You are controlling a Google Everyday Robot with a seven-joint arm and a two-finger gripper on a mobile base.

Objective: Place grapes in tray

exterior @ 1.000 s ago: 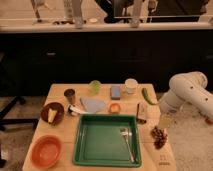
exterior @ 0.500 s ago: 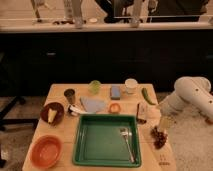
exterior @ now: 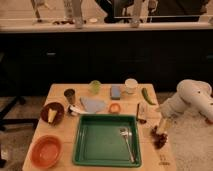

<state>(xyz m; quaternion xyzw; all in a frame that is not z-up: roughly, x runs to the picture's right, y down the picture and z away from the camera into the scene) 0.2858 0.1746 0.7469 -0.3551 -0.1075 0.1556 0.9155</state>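
Lettering limited to a small dark mark (exterior: 162, 161) at the front right corner of the wooden table (exterior: 60, 91), too small to read. Grapes (exterior: 160, 139) lying on the table just right of the tray (exterior: 100, 142), outside its rim: a dark red-purple clump, upper berries partly hidden behind the gripper (exterior: 161, 126). Gripper over the bunch (touching its top or not, hard to tell), pale fingers spread apart, nothing clamped between them. White, rounded arm (exterior: 192, 97) reaching in from the right, cut off by the frame edge.

Tray green, rectangular, smooth plastic with a raised rim, holding a thin metal utensil (exterior: 127, 144) near its right wall. Round orange bowl (exterior: 46, 150) at the front left. Dark bowl (exterior: 52, 114) behind it, with a yellow wedge inside, kind unclear. Along the back edge: dark cup (exterior: 70, 94), translucent green cup (exterior: 95, 86), blue block (exterior: 115, 91), white cup (exterior: 131, 85), long green pepper (exterior: 147, 95). Pale blue cloth-like sheet (exterior: 93, 104) and small orange round thing (exterior: 115, 107) just behind the tray. Slim dark object (exterior: 141, 114) by the tray's back right corner, shape hard to make out.
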